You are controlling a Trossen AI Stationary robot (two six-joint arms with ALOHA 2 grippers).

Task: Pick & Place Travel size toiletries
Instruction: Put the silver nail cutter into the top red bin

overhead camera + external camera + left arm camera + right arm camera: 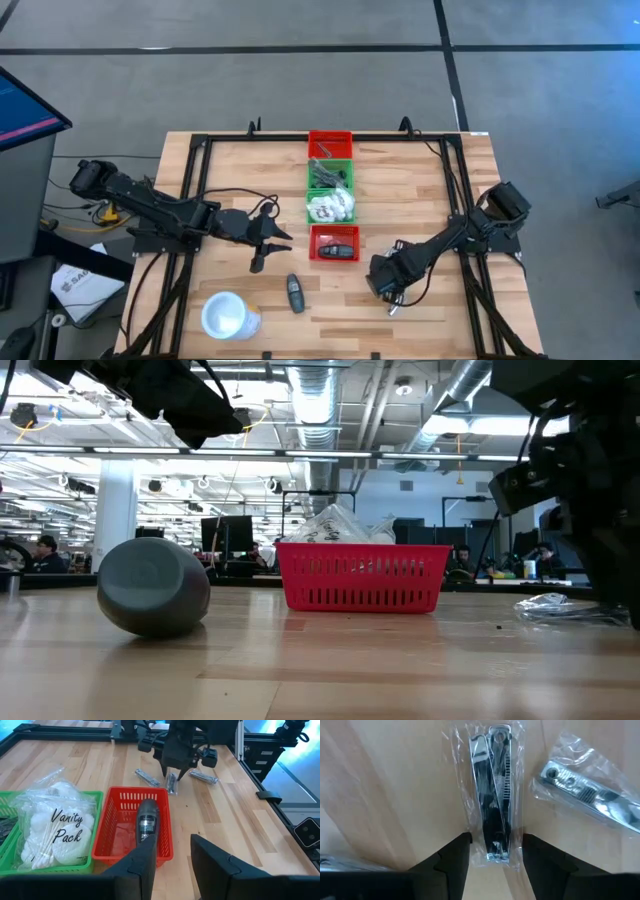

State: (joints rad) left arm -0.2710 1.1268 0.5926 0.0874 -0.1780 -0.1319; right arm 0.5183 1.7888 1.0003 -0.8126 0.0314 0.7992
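Silver nail clippers in clear packets lie on the wood at the table's near right. One packeted clipper lies between the open fingers of my right gripper, which points down over it; whether the fingers touch the packet I cannot tell. A second clipper lies beside it. My left gripper is open and empty, hovering left of the near red bin, which holds a black oblong piece. Another black piece lies on the table. White "Vanity Pack" packets fill a green bin.
Four bins stand in a row down the table's middle: red, green, green, red. A white cup stands upright near the near-left edge. A black frame rims the table. People sit in the room behind.
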